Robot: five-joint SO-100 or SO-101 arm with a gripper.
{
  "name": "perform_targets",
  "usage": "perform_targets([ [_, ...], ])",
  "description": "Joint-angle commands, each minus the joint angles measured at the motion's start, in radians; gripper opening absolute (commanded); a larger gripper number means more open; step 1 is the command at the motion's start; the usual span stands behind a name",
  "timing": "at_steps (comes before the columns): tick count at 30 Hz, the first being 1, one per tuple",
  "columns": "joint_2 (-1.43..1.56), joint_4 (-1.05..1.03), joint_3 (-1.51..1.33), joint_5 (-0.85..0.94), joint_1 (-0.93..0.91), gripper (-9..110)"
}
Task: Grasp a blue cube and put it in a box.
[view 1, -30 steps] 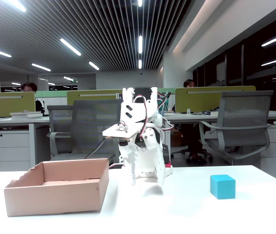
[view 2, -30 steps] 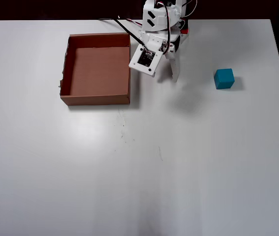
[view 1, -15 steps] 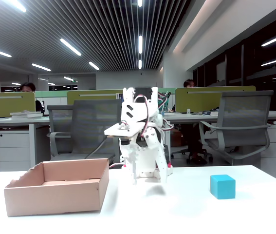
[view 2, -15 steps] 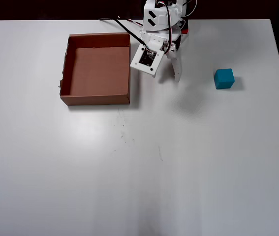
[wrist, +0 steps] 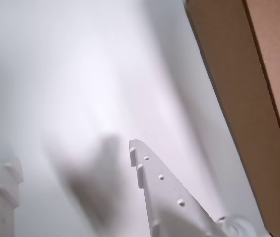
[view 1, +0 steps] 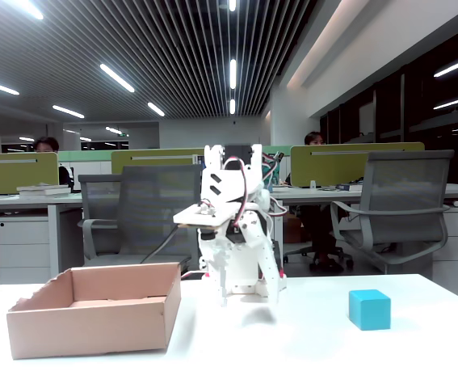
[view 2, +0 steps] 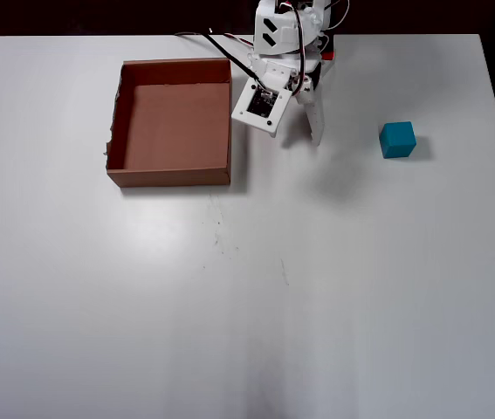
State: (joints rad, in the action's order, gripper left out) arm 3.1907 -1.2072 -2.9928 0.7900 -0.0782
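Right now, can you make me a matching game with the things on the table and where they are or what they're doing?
Things:
1. blue cube
2. cardboard box
3. gripper
4. table

Descriptions:
A. empty, torn corner, left in the overhead view
B. open, holding nothing
C. white, carries everything
D. alone, right of the arm in the overhead view

Pairs: 1-D, 2-A, 3-B, 4-C

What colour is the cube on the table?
Turquoise blue, plain and matte; the cube shows best in the overhead view.
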Motion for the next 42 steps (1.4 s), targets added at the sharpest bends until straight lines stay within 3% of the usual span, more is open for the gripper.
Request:
perform_targets([
  [1,-0.015,-0.02,0.051,0.011,0.008,28],
  [13,-0.301,-0.1,0.454,0.015,0.114,28],
  [23,-0.689,-0.362,0.894,0.048,0.305,30],
  [42,-1.005,-0.35,0.991,0.018,0.555,41],
])
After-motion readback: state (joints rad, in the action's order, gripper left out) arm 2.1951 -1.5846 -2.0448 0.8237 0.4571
